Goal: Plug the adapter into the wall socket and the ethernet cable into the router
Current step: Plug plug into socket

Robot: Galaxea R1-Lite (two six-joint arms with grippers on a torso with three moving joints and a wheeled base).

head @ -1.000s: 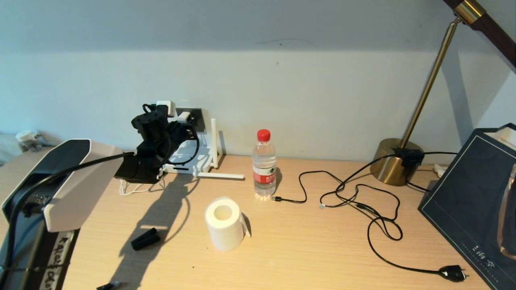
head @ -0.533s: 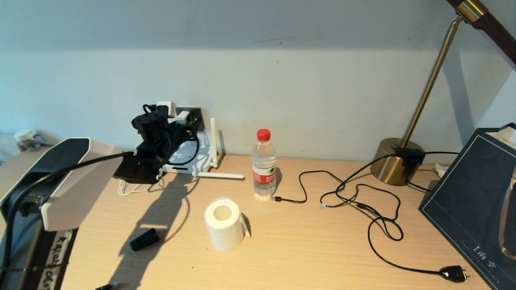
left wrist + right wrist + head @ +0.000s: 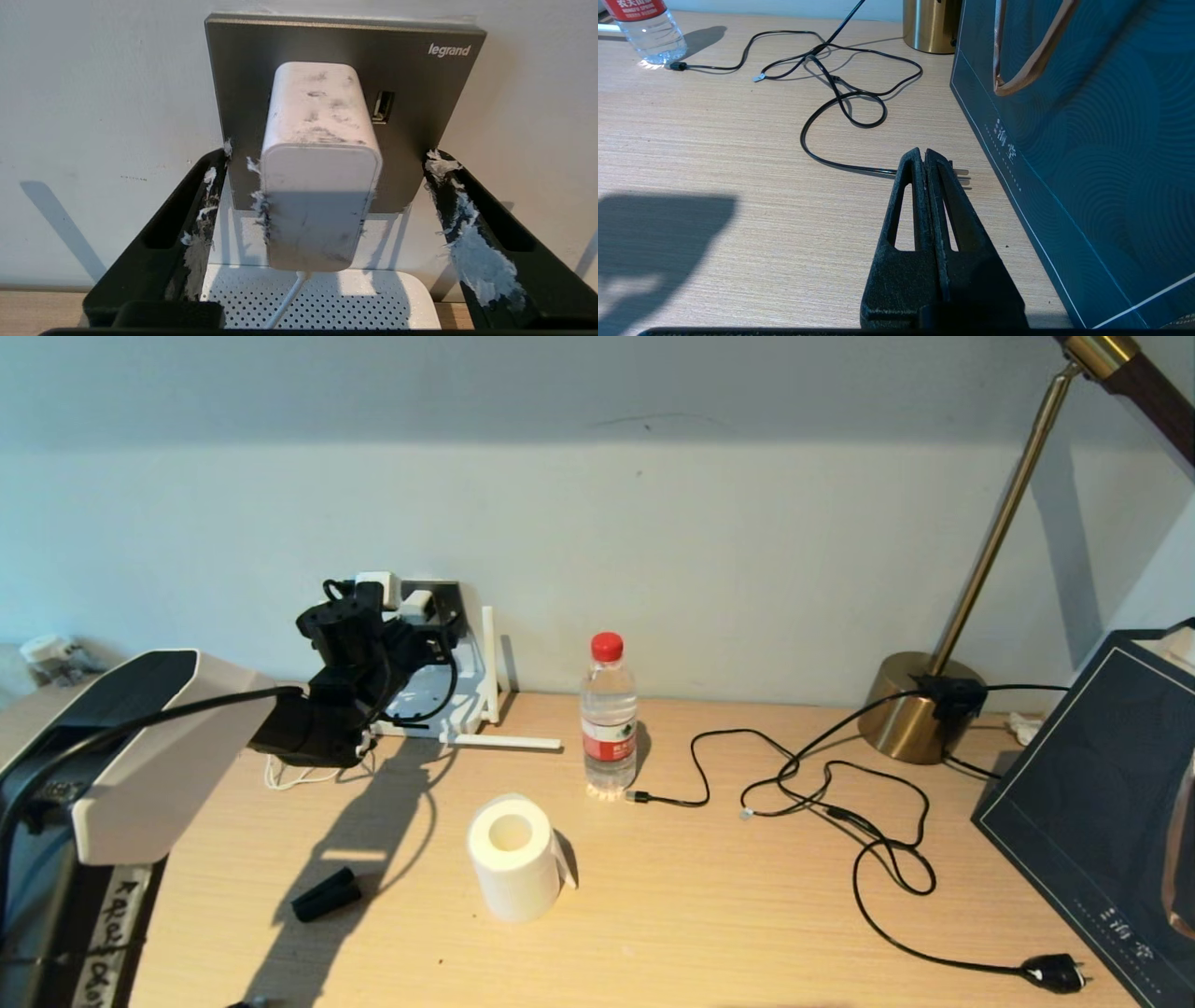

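The scuffed white adapter (image 3: 320, 186) sits plugged into the dark grey wall socket (image 3: 420, 93), above the white router (image 3: 355, 298).

Left arm reaching out, right arm parked.
We are holding our left end effector (image 3: 322, 219) raised and stretched forward, its fingers (image 3: 472, 242) spread wide apart and gripping nothing, while our right end effector (image 3: 924, 158) is resting low, its fingers pressed together.
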